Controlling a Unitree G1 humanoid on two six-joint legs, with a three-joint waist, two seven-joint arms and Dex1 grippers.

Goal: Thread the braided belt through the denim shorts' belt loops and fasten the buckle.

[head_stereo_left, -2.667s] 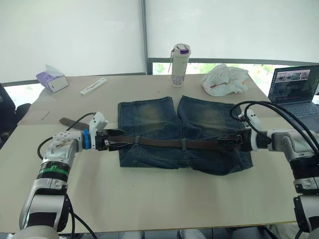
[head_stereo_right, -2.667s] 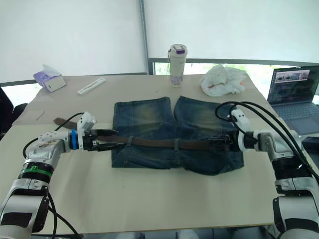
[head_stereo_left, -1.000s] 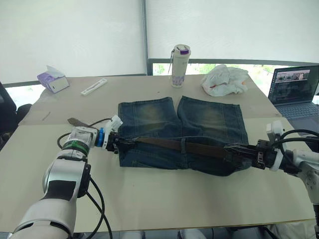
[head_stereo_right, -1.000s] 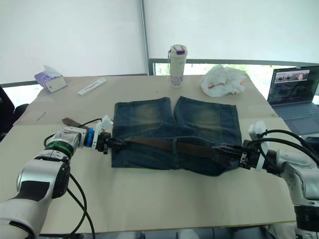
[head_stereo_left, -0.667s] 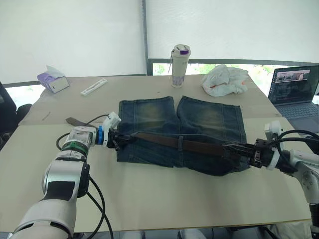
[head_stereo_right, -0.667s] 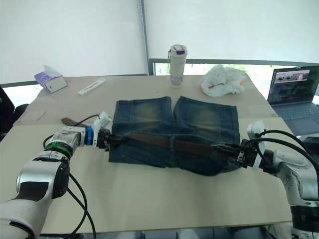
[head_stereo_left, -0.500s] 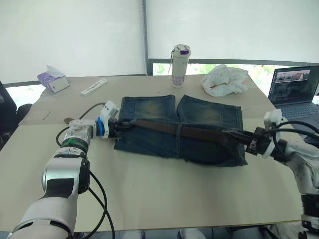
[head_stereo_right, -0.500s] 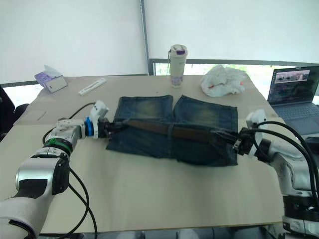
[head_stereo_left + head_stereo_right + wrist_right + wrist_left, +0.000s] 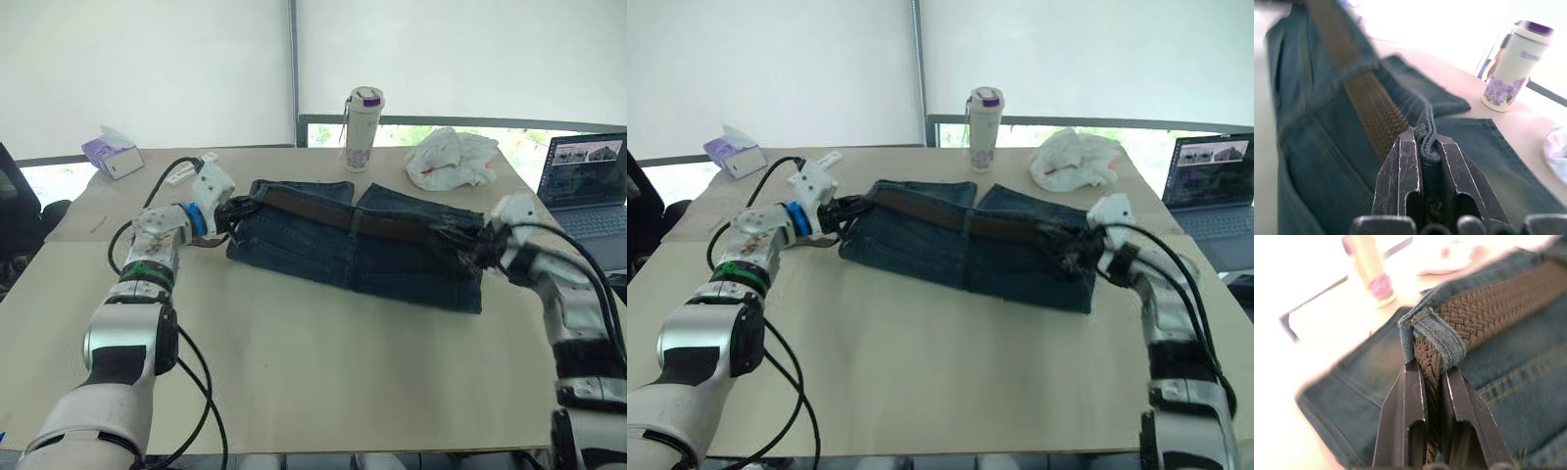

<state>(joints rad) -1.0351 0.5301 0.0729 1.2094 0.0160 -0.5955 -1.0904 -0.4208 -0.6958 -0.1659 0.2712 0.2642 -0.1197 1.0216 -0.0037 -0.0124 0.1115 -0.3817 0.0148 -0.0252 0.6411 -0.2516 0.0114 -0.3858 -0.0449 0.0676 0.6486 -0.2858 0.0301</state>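
The denim shorts (image 9: 358, 257) lie across the middle of the table, with the waistband raised along their far edge. The braided belt (image 9: 323, 211) runs along that waistband and under a belt loop (image 9: 1439, 335). My left gripper (image 9: 238, 209) is at the shorts' left end, shut on the brown braided strap (image 9: 1432, 377) just outside that loop. My right gripper (image 9: 477, 243) is at the shorts' right end, shut on a fold of the waistband (image 9: 1426, 134) where the belt (image 9: 1369, 105) runs in. The buckle is hidden.
A flowered bottle (image 9: 362, 127) stands at the back centre, with a crumpled white bag (image 9: 453, 162) to its right. An open laptop (image 9: 590, 176) sits at the far right. A tissue box (image 9: 113, 154) rests at the back left. Bare tabletop (image 9: 323, 372) lies in front of the shorts.
Both grippers have carried the waistband and belt up and away from me, so the waistband now lies on the far side over the legs. The camera has shifted slightly.
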